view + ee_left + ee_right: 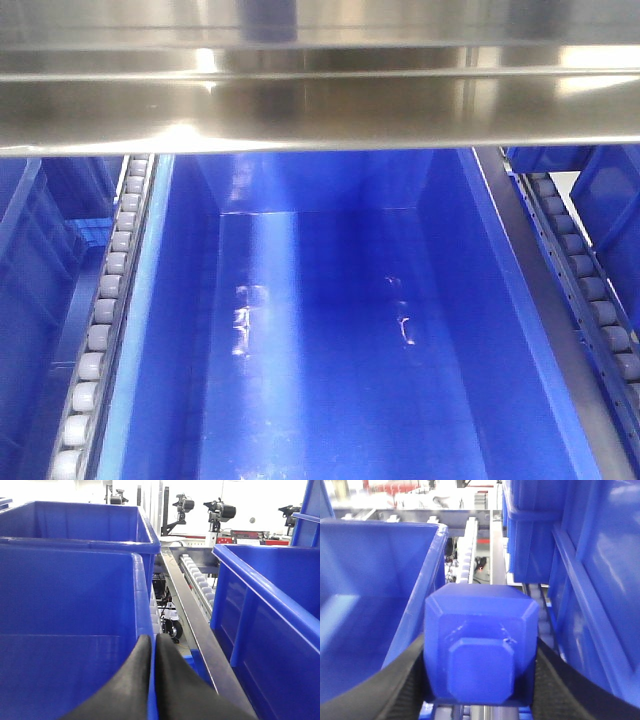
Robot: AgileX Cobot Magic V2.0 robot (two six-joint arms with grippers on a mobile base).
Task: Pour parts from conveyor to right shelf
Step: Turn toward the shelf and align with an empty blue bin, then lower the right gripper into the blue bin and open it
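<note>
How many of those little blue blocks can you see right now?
1. The small blue block sits clamped between the right gripper's black fingers, beside a large blue crate. The crate in the front view looks empty; others may be hidden elsewhere.

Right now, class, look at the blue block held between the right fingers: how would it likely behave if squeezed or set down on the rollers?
The blue block looks like rigid moulded plastic, so probably stiff. Its flat, chamfered faces suggest it would sit rather than roll, though the white rollers might carry it. Its glossy surface could slip against the black fingers.
</note>
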